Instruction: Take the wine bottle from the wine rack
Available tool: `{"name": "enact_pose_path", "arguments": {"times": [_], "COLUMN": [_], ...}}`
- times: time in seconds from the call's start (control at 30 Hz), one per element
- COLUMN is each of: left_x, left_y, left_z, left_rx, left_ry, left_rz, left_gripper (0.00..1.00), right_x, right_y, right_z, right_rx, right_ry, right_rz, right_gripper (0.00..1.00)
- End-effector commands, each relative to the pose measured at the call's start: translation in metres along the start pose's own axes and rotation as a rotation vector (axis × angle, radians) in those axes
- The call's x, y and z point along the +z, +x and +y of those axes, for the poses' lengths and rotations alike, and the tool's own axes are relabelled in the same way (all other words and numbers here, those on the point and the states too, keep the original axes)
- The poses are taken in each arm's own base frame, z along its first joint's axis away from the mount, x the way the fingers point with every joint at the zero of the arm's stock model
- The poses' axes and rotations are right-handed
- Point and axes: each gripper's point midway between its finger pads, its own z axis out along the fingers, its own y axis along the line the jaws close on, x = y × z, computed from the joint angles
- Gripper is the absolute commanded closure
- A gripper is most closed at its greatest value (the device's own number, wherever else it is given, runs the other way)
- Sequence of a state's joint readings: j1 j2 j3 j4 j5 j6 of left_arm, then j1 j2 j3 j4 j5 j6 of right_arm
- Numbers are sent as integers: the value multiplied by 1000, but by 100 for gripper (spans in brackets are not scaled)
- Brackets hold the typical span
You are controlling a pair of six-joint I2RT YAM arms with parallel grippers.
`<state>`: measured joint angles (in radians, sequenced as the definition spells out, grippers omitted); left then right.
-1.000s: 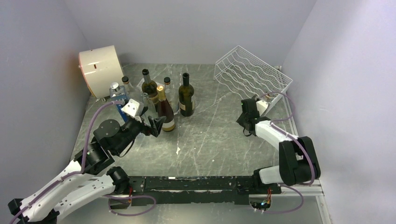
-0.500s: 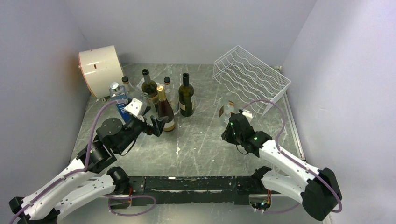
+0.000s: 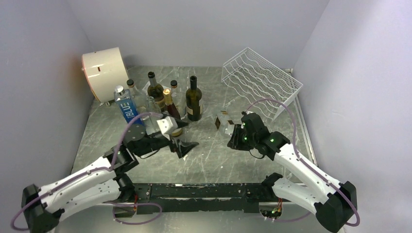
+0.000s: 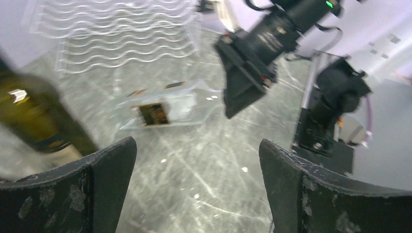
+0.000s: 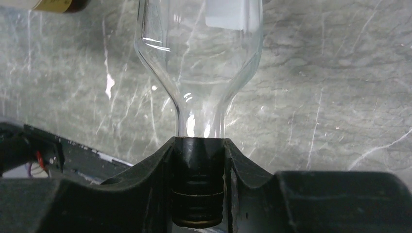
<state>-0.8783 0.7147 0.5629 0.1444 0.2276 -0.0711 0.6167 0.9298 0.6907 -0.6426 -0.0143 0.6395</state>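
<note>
Clear glass wine bottle (image 5: 199, 63) is being gripped at its black-capped neck by the closed right gripper (image 5: 198, 194), well off the white wire-grid rack (image 3: 262, 77). Left gripper (image 4: 197, 145) is being held wide open, empty; the bottle's body is best taken squarely.

Bare desk (image 3: 209, 160) is lying open at centre-front by the left end effector (image 3: 187, 146), while standing bottles (image 3: 155, 92) and drum (image 3: 104, 68) are crowding back-left, the wine rack (image 3: 260, 77) is filling back-right, and the clear wine bottle (image 3: 224, 124) in the right end effector (image 3: 235, 134) is jutting into mid-desk.
</note>
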Motion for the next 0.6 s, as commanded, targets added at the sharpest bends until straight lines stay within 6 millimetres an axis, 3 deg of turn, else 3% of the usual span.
{"name": "enact_pose_path", "arguments": {"times": [0.0,0.1,0.17,0.33,0.57], "left_x": [28,53,68,98,134], "left_y": [-26,1,19,41,67], "left_z": [-46,-69,-73,-57,-55], "left_rx": [163,288,347,522,709], "left_ry": [170,236,246,149,91], "left_rz": [-65,48,102,145,187], "left_gripper": [0,0,1,0,1], "right_x": [-28,-36,-40,-52,-63], "right_y": [-9,-10,-10,-13,-10], "right_z": [25,33,36,30,31], "right_rx": [-89,-103,-108,-103,-115], "right_ry": [-117,-175,-196,-162,-198], "right_rz": [-3,-25,-30,-53,-72], "right_gripper": [100,100,100,100,100]}}
